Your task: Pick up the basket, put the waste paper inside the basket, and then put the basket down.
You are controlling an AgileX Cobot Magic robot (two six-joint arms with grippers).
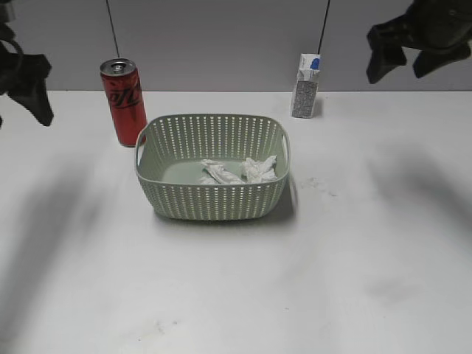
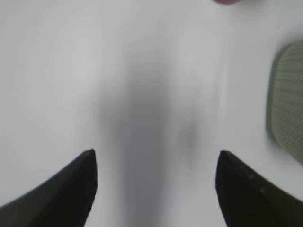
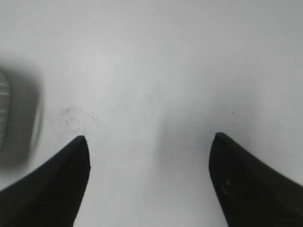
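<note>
The pale green slotted basket (image 1: 212,199) stands on the white table in the middle of the exterior view. Crumpled white waste paper (image 1: 240,172) lies inside it, toward its right side. My left gripper (image 1: 28,82) hangs high at the far left, open and empty, well away from the basket. My right gripper (image 1: 413,59) hangs high at the upper right, open and empty. In the left wrist view the open jaws (image 2: 156,163) are over bare table, with the basket's edge (image 2: 288,109) at the right. In the right wrist view the open jaws (image 3: 149,149) are over bare table, with the blurred basket (image 3: 4,109) at the left.
A red soda can (image 1: 123,102) stands upright just behind the basket's left corner. A white-and-grey carton with a blue mark (image 1: 306,86) stands at the back, right of the basket. A grey wall runs along the table's far edge.
</note>
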